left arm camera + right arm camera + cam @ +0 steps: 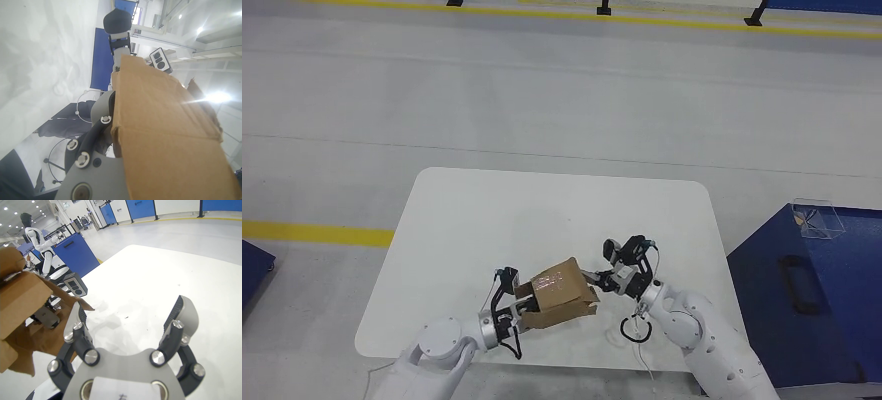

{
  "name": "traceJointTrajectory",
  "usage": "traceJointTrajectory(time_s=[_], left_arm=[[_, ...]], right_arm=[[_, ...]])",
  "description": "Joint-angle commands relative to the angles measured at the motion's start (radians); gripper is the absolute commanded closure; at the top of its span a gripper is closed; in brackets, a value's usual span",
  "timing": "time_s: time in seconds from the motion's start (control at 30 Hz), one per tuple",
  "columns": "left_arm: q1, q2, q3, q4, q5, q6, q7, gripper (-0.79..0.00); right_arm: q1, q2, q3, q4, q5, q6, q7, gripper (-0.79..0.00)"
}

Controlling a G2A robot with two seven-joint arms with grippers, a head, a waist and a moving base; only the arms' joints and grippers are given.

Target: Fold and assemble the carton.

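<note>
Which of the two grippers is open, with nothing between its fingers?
The right gripper: its fingers spread over the bare white table, just beside the brown cardboard carton. The left gripper sits against the carton's opposite end.

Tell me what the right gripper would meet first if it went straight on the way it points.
Probably nothing over the bare table: the open right gripper points level, well above it. The carton lies off to one side, seemingly out of that line.
</note>
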Motion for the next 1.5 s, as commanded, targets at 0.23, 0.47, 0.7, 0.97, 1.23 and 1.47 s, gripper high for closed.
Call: traceJointTrajectory(time_s=[0.23, 0.47, 0.7, 0.97, 1.23, 1.47], left_arm=[[-0.011, -0.002, 0.027, -0.007, -0.018, 0.046, -0.023, 0.000], [-0.033, -0.004, 0.035, 0.022, -0.022, 0.051, -0.004, 0.000], [-0.060, -0.009, 0.046, 0.053, -0.025, 0.052, 0.026, 0.000], [-0.076, -0.013, 0.056, 0.063, -0.026, 0.056, 0.046, 0.000], [-0.087, -0.016, 0.066, 0.068, -0.029, 0.063, 0.053, 0.000], [-0.087, -0.019, 0.069, 0.071, -0.040, 0.058, 0.075, 0.000]], right_arm=[[0.058, -0.019, -0.030, 0.062, 0.023, 0.005, 0.013, -0.785], [0.085, -0.021, 0.000, 0.123, 0.088, -0.050, -0.005, -0.785], [0.028, -0.004, 0.068, 0.067, 0.141, -0.140, -0.019, -0.785], [-0.007, -0.003, 0.049, 0.012, 0.154, -0.142, 0.077, -0.785], [0.025, -0.017, 0.009, 0.051, 0.161, -0.131, 0.094, -0.785], [0.038, -0.022, 0.003, 0.071, 0.172, -0.143, 0.094, -0.785]])
